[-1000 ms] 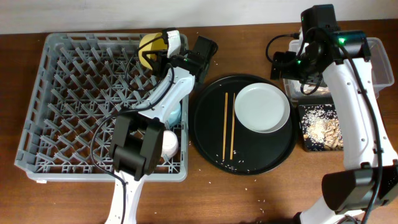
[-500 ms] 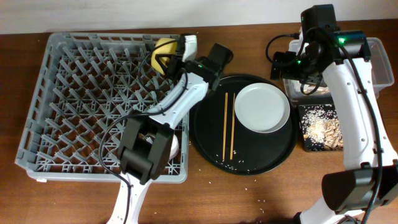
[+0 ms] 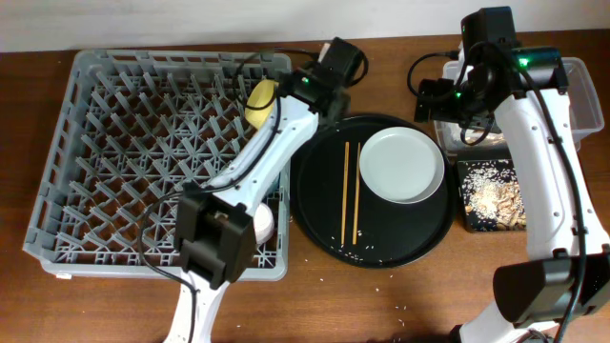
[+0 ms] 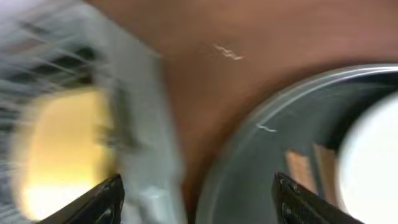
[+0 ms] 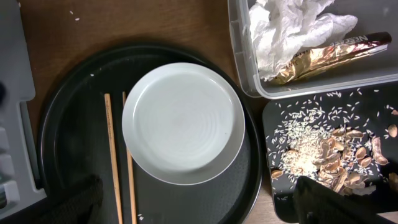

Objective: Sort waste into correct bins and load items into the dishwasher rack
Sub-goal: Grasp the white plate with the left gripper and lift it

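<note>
Though smeared in the wrist view, reads as a left tool (image 4: 199, 208) spread wide and empty, poised over the strip of wooden desk (image 3: 429, 295) between the dishwasher rack (image 3: 95, 143) and the round black tray (image 3: 319, 224). Has the yellow bowl (image 3: 259, 100) just beside it, inside the rack's right wall, tilted among grey plastic pegs. Finds the right tool (image 5: 205, 211) likewise wide, gripping nothing, near the clear tub (image 5: 245, 74).

Judging the risks: could skid the white plate (image 3: 400, 165) across the tray, smooth glaze on glossy plastic, lying flat with little lip to catch. Could roll or scatter the chopsticks (image 3: 350, 191), thin straight wood, just beside the plate's rim. Could knock the bowl off its lean in passing.

Further out, shows a soft crumpled napkin (image 5: 292, 28) and a creased gold wrapper (image 5: 323, 56) in the tub, and loose rice and brown bits (image 5: 311, 155) in the shallow black tray (image 3: 465, 217).
</note>
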